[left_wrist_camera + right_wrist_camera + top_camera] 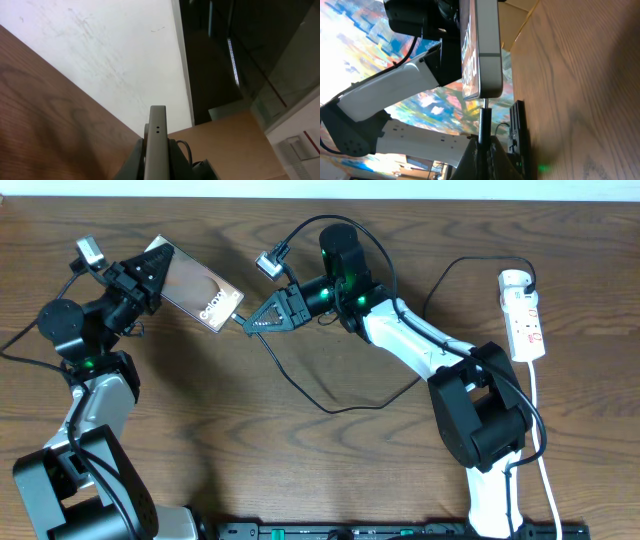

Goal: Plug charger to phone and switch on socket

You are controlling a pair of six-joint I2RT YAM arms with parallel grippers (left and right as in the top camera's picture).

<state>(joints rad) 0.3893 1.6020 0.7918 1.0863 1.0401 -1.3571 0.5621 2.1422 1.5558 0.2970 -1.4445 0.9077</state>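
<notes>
My left gripper (158, 270) is shut on the far end of the phone (200, 288), holding it tilted above the table with its "Galaxy" lettering up. In the left wrist view the phone's thin edge (158, 142) stands between the fingers (176, 162). The right gripper (252, 323) is shut on the charger (330, 408) just behind its plug tip. In the right wrist view the charger's tip (484, 104) meets the phone's (485, 50) bottom edge; I cannot tell how deep it sits. The white socket (524, 315) lies at the far right, and the black cable runs to its far end.
The charger's slack loops over the wooden table (300, 470) between the arms. The socket's white cord (545, 450) runs down the right side towards the front edge. A black rail (400, 530) lies along the front of the table.
</notes>
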